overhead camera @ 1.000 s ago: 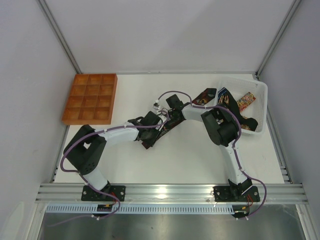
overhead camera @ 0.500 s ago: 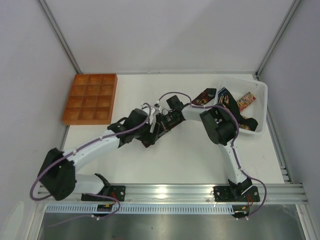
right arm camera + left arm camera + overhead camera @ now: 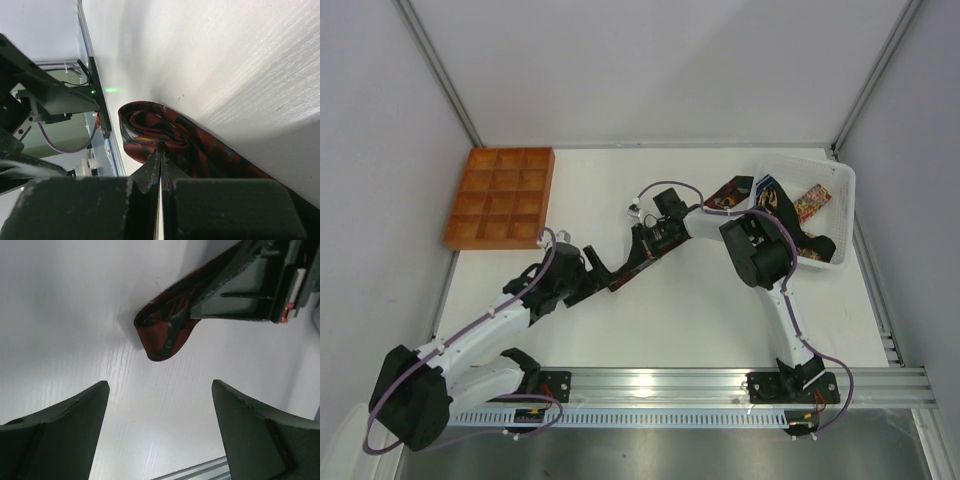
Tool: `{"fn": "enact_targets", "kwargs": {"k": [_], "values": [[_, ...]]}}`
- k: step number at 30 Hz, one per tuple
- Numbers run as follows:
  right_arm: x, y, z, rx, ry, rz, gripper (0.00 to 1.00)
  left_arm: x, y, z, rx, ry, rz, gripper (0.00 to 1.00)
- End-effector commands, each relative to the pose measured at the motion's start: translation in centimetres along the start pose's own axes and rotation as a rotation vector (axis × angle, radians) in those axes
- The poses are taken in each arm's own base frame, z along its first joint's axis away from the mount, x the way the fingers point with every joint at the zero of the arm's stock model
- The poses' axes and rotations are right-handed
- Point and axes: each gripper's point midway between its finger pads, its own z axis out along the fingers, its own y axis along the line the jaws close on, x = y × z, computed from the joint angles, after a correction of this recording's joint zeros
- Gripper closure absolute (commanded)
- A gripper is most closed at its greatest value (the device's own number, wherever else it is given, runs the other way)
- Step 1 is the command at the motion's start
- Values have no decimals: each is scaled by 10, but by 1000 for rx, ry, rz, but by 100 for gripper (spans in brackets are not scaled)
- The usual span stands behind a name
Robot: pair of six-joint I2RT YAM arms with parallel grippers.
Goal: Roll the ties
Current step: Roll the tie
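Note:
A maroon patterned tie [image 3: 150,127] lies on the white table with its end coiled into a loose roll; it also shows in the left wrist view [image 3: 166,332] and in the top view [image 3: 624,279]. My right gripper [image 3: 161,150] is shut on this roll, with the fingertips pinching the fabric; in the top view the right gripper [image 3: 642,252] is at mid table. My left gripper [image 3: 157,386] is open and empty, a short way to the left of the roll and not touching it; the top view shows the left gripper [image 3: 598,268] there too. More ties [image 3: 785,205] lie in the basket.
A white plastic basket [image 3: 843,178] stands at the back right, with one tie's end lying on the table beside its left rim. An orange compartment tray [image 3: 500,198] stands at the back left. The metal rail [image 3: 660,385] runs along the near table edge.
My left arm has pulled back from the tie to the left and toward the near edge, its gripper now clear of the roll. My right gripper has stayed on the tie.

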Motion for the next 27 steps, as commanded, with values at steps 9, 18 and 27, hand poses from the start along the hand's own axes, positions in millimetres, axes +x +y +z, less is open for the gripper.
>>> {"fn": "enact_targets", "kwargs": {"k": [9,18,27], "values": [[-7,-12,-1,34,-21,-40,100,-10,-6,32,-52,-34,-407,11],[-6,-13,-2,40,-19,-41,100,4,6,55,-74,-2,-456,23],[-7,-13,-2,40,-21,-38,100,3,8,69,-46,-26,-395,35]]}}
